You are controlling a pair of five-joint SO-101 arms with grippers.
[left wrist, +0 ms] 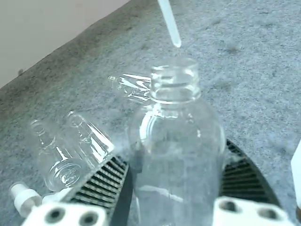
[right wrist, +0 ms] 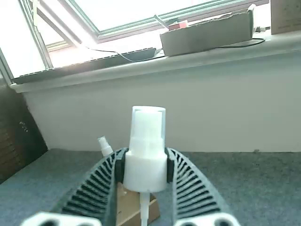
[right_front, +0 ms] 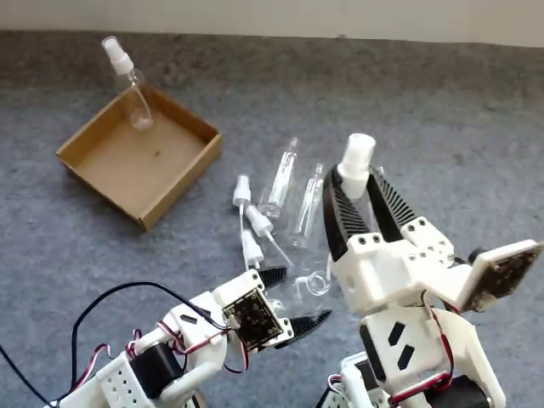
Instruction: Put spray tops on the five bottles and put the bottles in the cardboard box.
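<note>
My left gripper is clamped on a clear, round-shouldered plastic bottle, its black ribbed fingers pressing the body from both sides. The threaded mouth is open. In the high view that gripper sits low over the grey carpeted table, near the front edge.

My right gripper is closed around a white plastic spray top and holds it upright by the collar. From above, the gripper points away from me with the top at its tip. The top's thin dip tube hangs with its end just above the open mouth of the held bottle and is not inside it.

The shallow brown cardboard box lies well apart to the far left. One capped clear bottle leans at its far corner, with the white top poking over the rim. Between the box and the right gripper, two uncapped clear bottles lie side by side on the carpet. Three loose white spray tops lie just beside them.
</note>
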